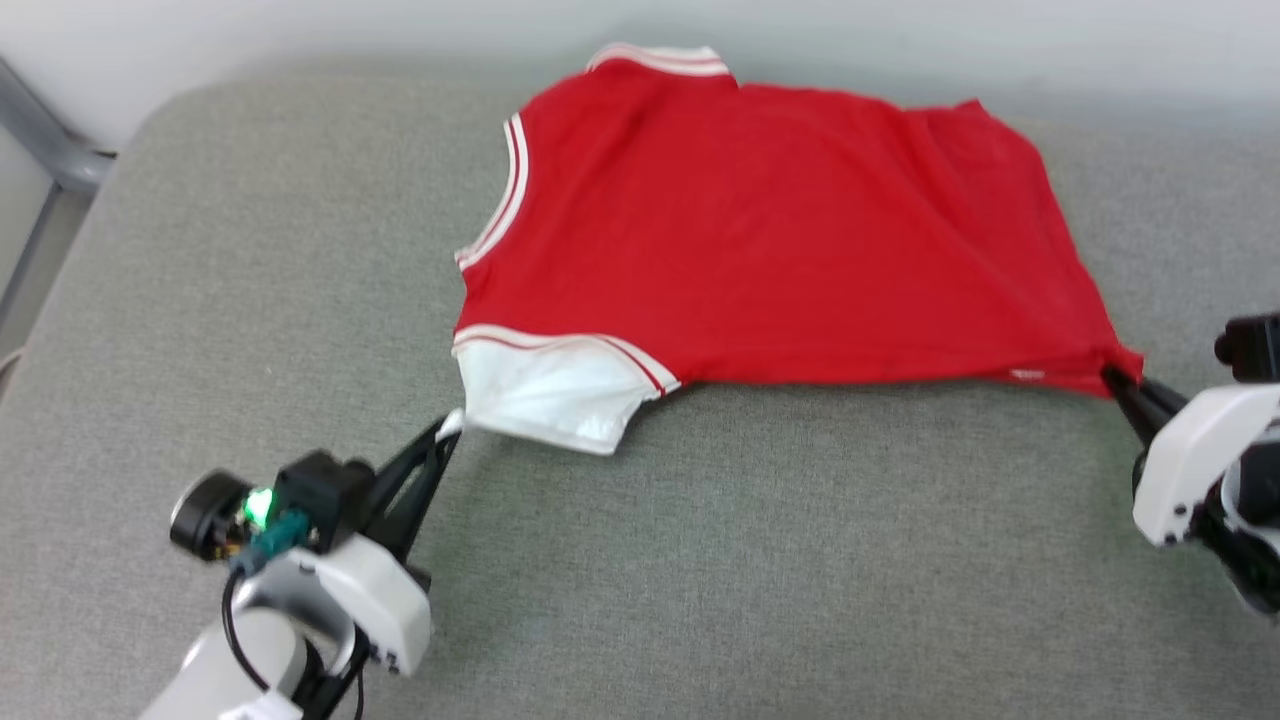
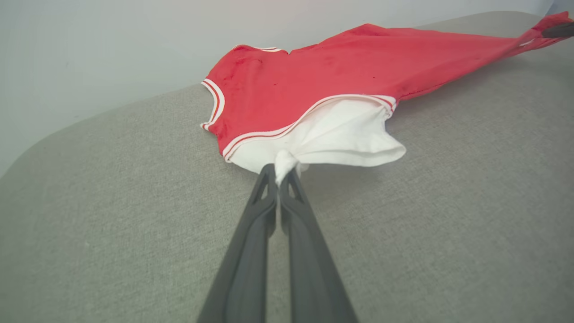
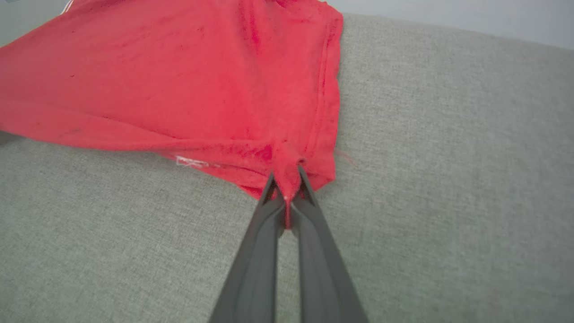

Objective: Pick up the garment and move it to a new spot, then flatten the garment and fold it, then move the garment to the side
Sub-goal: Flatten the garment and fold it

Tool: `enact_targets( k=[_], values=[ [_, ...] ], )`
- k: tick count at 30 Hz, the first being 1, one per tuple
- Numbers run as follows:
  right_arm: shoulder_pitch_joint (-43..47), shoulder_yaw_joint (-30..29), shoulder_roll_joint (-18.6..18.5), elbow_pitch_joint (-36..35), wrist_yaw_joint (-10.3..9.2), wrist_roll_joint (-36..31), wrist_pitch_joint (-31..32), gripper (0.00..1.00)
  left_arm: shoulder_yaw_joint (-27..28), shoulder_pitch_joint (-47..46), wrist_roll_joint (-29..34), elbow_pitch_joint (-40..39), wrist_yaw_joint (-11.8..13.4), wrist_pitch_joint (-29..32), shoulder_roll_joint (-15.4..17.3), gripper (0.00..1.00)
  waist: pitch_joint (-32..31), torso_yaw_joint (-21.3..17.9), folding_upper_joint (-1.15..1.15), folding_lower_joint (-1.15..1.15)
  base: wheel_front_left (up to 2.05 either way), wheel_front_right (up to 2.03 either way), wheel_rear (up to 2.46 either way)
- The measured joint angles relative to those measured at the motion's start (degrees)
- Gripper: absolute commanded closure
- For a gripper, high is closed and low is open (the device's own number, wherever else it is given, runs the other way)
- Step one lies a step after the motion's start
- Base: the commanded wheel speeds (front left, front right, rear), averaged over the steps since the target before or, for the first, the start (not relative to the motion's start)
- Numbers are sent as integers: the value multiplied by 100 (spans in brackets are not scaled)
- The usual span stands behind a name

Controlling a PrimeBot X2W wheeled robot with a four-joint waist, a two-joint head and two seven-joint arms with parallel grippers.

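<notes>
The garment is a red jersey with white sleeves and red-and-white striped trim, spread plain side up on a grey cushion, with its near edge lifted. My left gripper is shut on the corner of the near white sleeve, pinching a small tuft of cloth. My right gripper is shut on the red hem corner at the right. The garment stretches taut between the two grips. Its far sleeve trim shows at the back edge.
The grey fabric cushion spans the whole work area, with open room in front and to the left. A pale wall runs behind it. A grey metal rail stands at the far left.
</notes>
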Motion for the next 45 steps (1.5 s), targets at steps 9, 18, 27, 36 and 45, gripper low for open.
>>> enact_targets(
  k=[9,18,27,36,45],
  values=[
    [1132,12,-276,-465,0,898,444,100,-183,1252,-320,-928,105,615,483,100,-643,17,0,0,0,0,0],
    [2380,-160,-592,-1307,-3,1623,851,100,-292,2343,-773,-1811,144,1096,992,100,-1217,46,0,1,0,0,0],
    [3642,-650,-825,-2127,-3,1967,1236,100,-404,3152,-1077,-2632,236,1450,1396,100,-1477,-40,0,1,0,0,0],
    [3930,-1206,-659,-2758,-3,1836,1462,100,-166,2882,-955,-2805,425,1334,1407,100,-1358,-123,0,2,0,0,0],
    [3329,-1525,-345,-3028,-3,1496,1818,100,53,1864,-845,-2514,264,1298,1328,100,-915,-205,0,3,0,0,0]
  ],
)
